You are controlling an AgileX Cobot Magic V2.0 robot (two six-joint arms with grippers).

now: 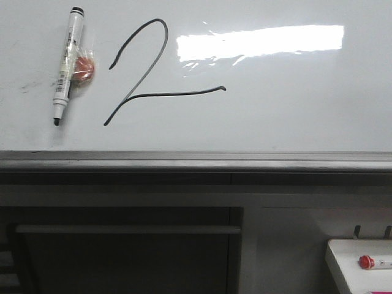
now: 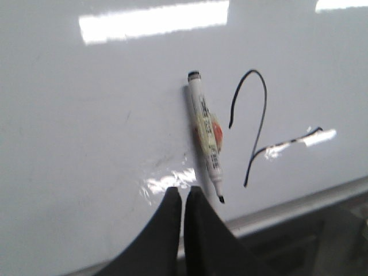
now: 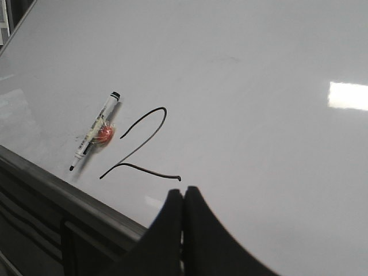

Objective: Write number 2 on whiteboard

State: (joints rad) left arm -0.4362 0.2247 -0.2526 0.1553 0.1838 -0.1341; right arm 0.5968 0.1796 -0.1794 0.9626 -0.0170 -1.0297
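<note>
A black hand-drawn number 2 (image 1: 147, 73) stands on the glossy whiteboard (image 1: 294, 116). To its left a white marker (image 1: 66, 64) with a black tip rests on the board by itself, an orange-red blob (image 1: 84, 66) beside its barrel. No gripper shows in the front view. In the left wrist view the number 2 (image 2: 256, 129) and marker (image 2: 205, 135) lie beyond my left gripper (image 2: 185, 190), which is shut and empty, just short of the marker's tip. My right gripper (image 3: 184, 191) is also shut and empty, close to the tail of the number 2 (image 3: 138, 149); the marker (image 3: 95, 131) lies farther off.
A grey metal ledge (image 1: 196, 160) runs along the board's lower edge, with a dark frame beneath. A small white tray (image 1: 361, 269) holding a red-capped marker (image 1: 373, 262) sits at the lower right. A bright glare (image 1: 260, 41) lies right of the 2.
</note>
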